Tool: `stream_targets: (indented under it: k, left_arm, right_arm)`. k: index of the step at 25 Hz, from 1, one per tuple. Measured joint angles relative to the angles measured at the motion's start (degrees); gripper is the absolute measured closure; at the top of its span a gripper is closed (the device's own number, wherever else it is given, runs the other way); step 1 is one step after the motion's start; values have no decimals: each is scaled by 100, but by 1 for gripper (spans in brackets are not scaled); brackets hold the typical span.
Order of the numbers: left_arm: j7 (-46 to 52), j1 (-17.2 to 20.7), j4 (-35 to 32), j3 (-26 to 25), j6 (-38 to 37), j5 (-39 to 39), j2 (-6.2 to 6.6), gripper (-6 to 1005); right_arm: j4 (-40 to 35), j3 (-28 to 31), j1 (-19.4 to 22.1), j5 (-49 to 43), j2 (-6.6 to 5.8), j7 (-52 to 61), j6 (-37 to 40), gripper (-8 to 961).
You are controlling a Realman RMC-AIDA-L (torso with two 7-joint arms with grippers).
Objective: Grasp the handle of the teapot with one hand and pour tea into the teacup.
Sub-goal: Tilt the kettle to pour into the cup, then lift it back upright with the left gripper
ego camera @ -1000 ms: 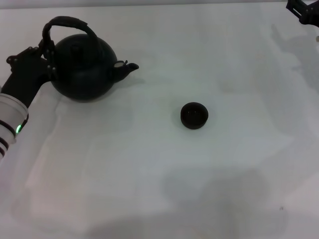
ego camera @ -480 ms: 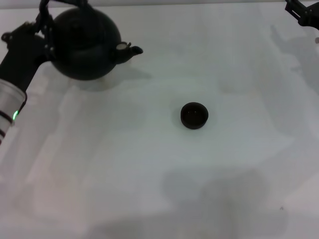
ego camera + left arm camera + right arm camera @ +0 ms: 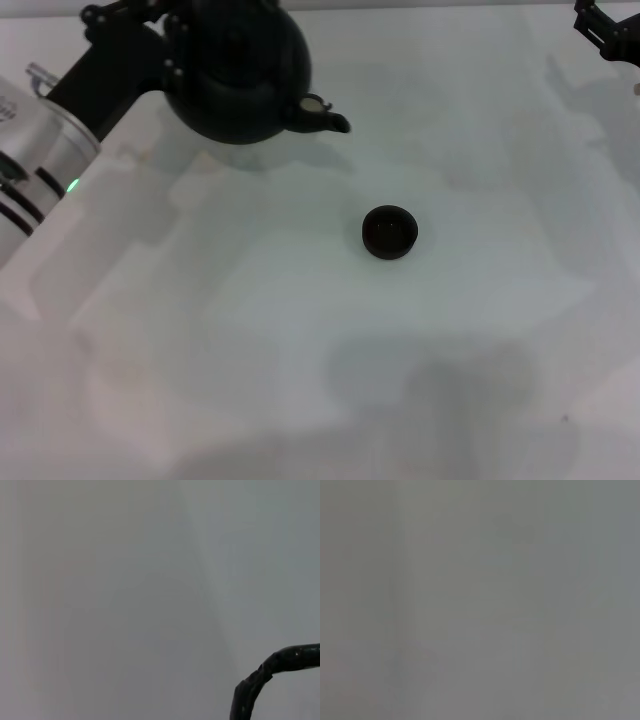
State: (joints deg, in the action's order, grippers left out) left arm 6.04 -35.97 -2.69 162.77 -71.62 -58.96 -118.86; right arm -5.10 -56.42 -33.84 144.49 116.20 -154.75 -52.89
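The round matte black teapot (image 3: 240, 75) hangs above the table at the back left, its short spout (image 3: 325, 118) pointing right and slightly down toward the teacup. My left gripper (image 3: 172, 28), on the white arm with a green light, is shut on the handle at the pot's left side. The handle's top is cut off by the head view's upper edge; a piece of the dark wrapped handle (image 3: 257, 682) shows in the left wrist view. The small dark teacup (image 3: 389, 232) stands on the table, to the right of the spout and nearer to me. My right gripper (image 3: 606, 24) is parked at the far right corner.
The white table (image 3: 300, 380) holds only the teacup. The teapot's shadow lies on the table under and to the right of the pot. The right wrist view shows only plain grey surface.
My left gripper has lifted the teapot off the table and carried it up and to the right, toward the teacup. The handle's top left the view. The right arm has not moved.
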Motion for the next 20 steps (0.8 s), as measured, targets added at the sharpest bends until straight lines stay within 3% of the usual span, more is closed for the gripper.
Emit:
stream_targets:
  k: [12, 20]
  left_arm:
    - [-155, -209, -95, -1, 198, 416, -36, 915]
    - [-156, -157, -230, 0, 209, 872, -41, 915]
  right_arm:
    - [1, -67, -24, -10, 0, 147, -13, 85]
    - [1, -70, -42, -7, 0, 148, 17, 85]
